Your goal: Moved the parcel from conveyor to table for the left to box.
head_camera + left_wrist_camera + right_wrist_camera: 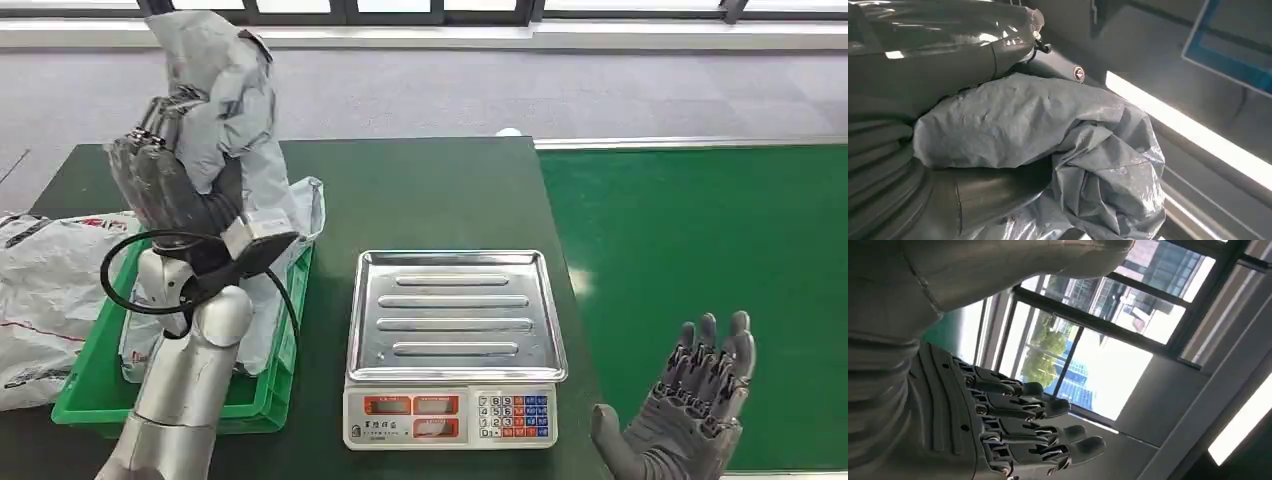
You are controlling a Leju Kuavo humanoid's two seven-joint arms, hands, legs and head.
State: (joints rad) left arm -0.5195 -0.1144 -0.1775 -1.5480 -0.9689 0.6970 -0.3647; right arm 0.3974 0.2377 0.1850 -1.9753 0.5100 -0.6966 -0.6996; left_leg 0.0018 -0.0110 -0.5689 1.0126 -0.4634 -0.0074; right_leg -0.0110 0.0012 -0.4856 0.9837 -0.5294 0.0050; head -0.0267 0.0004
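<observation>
Scale [455, 340] keypad digits blurred, perhaps 7-8-9; nothing else legible.

The left silver arm reaches up and forward, its grey robot hand [165, 180] raised with fingers curled around a crumpled grey plastic parcel [225, 95]. The right grey robot hand [690, 405] sits low, palm up, fingers [1048, 407] spread apart and empty.

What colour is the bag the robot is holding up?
Grey bag, clearest in the left wrist view.
</observation>
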